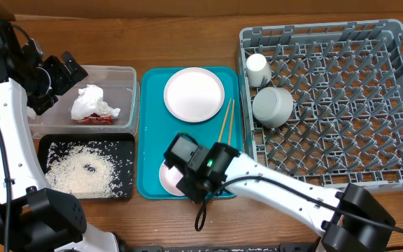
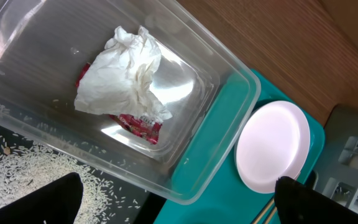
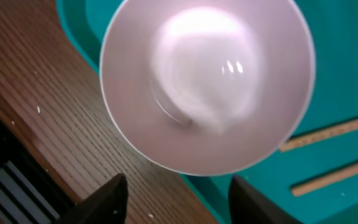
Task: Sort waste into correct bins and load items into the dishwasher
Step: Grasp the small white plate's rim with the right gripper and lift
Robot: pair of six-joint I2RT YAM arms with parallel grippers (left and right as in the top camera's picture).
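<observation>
The left pincer (image 2: 178,182) hangs over the clear tub (image 1: 121,77) at the upper left of the overhead view, its fingers spread wide with nothing between them. In the tub lie the crumpled napkin (image 2: 126,71) and, partly under it, the red sauce packet (image 2: 138,124). Just below the tub on the desk (image 1: 180,35), the black tray (image 1: 47,143) holds the loose rice (image 1: 82,171).

The teal tray (image 1: 149,126) sits at the centre. The large plate (image 1: 194,94) rests at its upper end, and the chopsticks (image 1: 226,119) lie along its right side. At its lower left corner is the small plate (image 3: 207,87), its rim just inside the tray's edge. The right pincer (image 3: 179,193) is directly above this plate with its fingers apart. They do not touch the rim.

In the grey dish rack (image 1: 397,105) on the right, the cup (image 1: 257,68) and the bowl (image 1: 273,106) stand near the left wall.
</observation>
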